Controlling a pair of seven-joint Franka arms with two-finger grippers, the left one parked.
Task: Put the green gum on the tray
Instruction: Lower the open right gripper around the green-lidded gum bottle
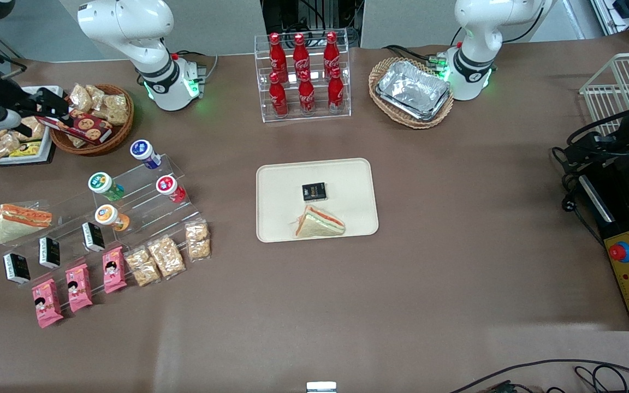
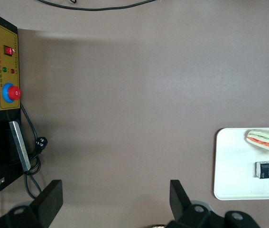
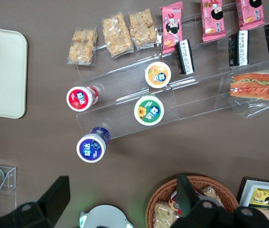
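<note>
A brown table (image 1: 456, 229) carries everything. Near its middle lies the tray (image 1: 354, 180), cream-beige. Along the edge by the robot bases stand a clear rack of red cola bottles (image 1: 303, 76) and a wicker basket of foil trays (image 1: 411, 91). Toward the working arm's end sits a stepped clear display stand (image 1: 145, 188) — the green gum (image 1: 105, 185) rests on it. On that stand, nearer the front camera, lie pink snack packets (image 1: 79, 286) and clear packets of puffed snacks (image 1: 167, 255). Near that end's corner sits a round basket of snacks (image 1: 96, 117); the gripper (image 1: 47, 106) hangs above it, its fingers apart. At the parked arm's end lies a black-and-yellow control box (image 1: 628, 273).
</note>
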